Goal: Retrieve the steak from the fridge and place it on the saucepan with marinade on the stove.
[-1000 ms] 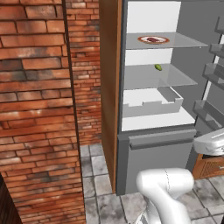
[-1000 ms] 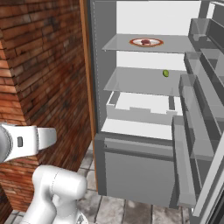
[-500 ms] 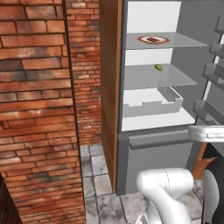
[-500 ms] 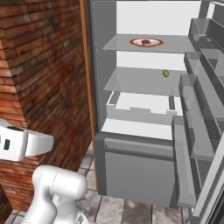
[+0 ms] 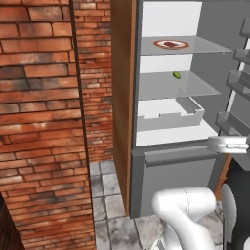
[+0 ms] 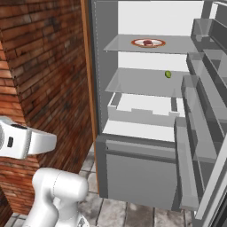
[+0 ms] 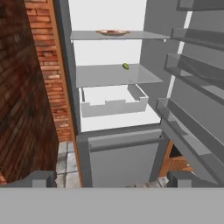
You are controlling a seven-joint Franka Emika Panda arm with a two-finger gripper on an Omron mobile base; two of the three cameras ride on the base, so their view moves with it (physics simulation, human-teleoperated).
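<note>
One step in hand: reach. Fridge (image 5: 161, 161) open; steak (image 5: 170, 44) on plate (image 5: 158, 44), top shelf, upper right of frame. My gripper (image 7: 111, 180) fingers wide apart, empty. Next: raise arm twd steak.

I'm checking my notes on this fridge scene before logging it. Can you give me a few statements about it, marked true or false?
1. The fridge stands with its door open. True.
2. The steak lies on an orange-rimmed plate on the top glass shelf. True.
3. The small green fruit shares the plate with the steak. False: it sits alone on the shelf below.
4. The gripper is shut on the steak. False: it is open and holds nothing, well short of the shelves.
5. A white open-topped drawer sits below the shelf with the fruit. True.
</note>
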